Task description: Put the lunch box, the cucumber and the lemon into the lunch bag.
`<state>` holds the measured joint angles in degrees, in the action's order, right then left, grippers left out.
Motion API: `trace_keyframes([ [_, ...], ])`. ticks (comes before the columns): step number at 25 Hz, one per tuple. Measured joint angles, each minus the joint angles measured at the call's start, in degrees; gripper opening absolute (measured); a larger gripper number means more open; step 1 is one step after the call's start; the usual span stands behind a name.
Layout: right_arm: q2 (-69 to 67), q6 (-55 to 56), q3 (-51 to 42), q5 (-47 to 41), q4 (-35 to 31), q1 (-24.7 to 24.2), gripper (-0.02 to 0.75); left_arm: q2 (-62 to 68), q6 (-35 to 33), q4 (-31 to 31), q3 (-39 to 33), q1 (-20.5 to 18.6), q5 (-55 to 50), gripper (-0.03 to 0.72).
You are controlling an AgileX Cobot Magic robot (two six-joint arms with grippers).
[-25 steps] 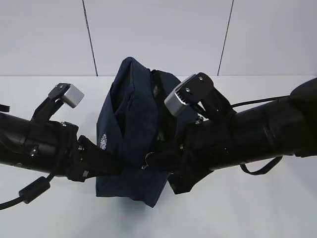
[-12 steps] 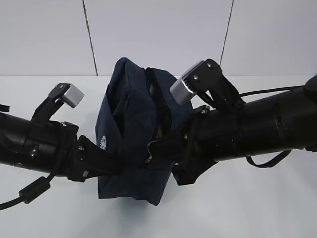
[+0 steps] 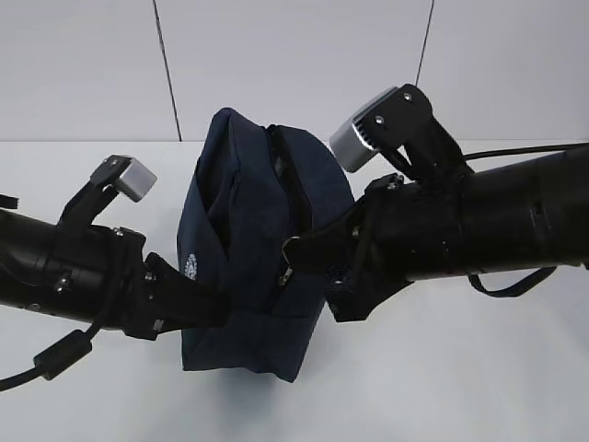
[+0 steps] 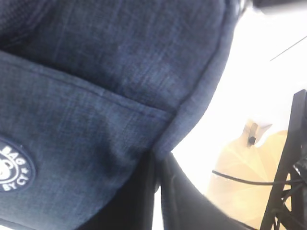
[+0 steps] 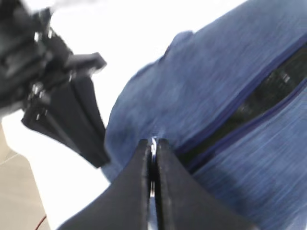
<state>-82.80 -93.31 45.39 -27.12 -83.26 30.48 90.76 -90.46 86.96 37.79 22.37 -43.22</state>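
While the left tool [image 4: 157,182] pinches the lunch bag [image 3: 248,249] fabric, the right tool [image 5: 152,165], clamped on the ring pull [image 5: 153,143], should draw steadily along the zipper [image 5: 249,105].

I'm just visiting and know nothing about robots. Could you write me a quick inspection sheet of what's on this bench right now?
Surface: white table, bare where visible.
Job's things: navy lunch bag upright, its zipper partly open; lunch box, cucumber and lemon not seen.
Clutter: nothing seen.
Grippers: left gripper shut on the bag's fabric edge; right gripper shut on the metal zipper pull.
Cables: black cable under the left arm, another along the right arm.
Surroundings: pale panelled wall behind.
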Motion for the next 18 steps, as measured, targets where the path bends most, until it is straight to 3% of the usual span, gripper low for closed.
trace_keyframes([
  [18,0.0,0.0,4.43,6.67,-1.82,0.0,0.008,0.0,0.44,-1.02,0.0,0.0,0.0,-0.007],
])
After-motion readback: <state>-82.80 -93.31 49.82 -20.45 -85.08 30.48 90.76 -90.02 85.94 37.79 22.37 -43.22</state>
